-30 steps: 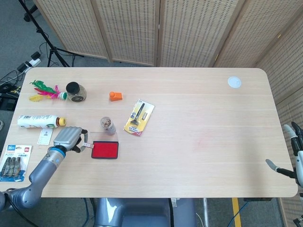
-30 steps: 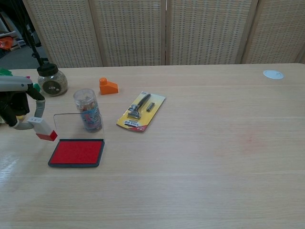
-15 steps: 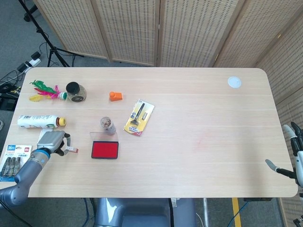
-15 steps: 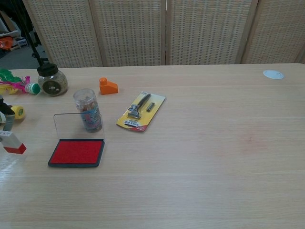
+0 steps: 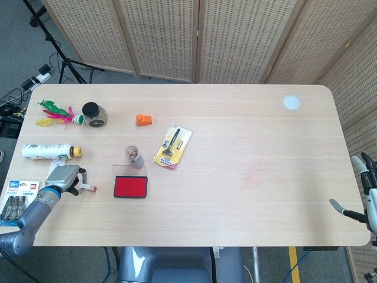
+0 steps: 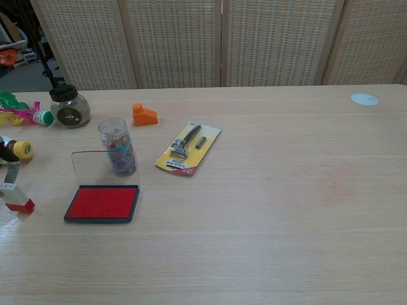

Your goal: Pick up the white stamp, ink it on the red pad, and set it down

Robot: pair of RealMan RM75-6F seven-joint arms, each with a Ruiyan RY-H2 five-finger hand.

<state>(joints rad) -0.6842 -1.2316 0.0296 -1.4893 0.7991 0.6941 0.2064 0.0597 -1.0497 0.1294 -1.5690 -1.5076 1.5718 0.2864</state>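
Note:
The white stamp with its red base sits low at the table's left front, its base on or just above the wood. My left hand is right beside it and pinches its top; in the chest view only one fingertip shows, at the frame's left edge. The red ink pad lies open to the right of the stamp, its clear lid standing upright. My right hand hangs off the table's right edge, fingers spread, holding nothing.
A small clear jar stands just behind the pad. A razor pack, an orange block, a dark-lidded jar, a feather shuttlecock, a lying bottle and a pen pack surround the area. A white disc lies far right.
My left hand has carried the stamp leftward away from the pad, then lowered it slightly toward the table. The right hand has barely moved.

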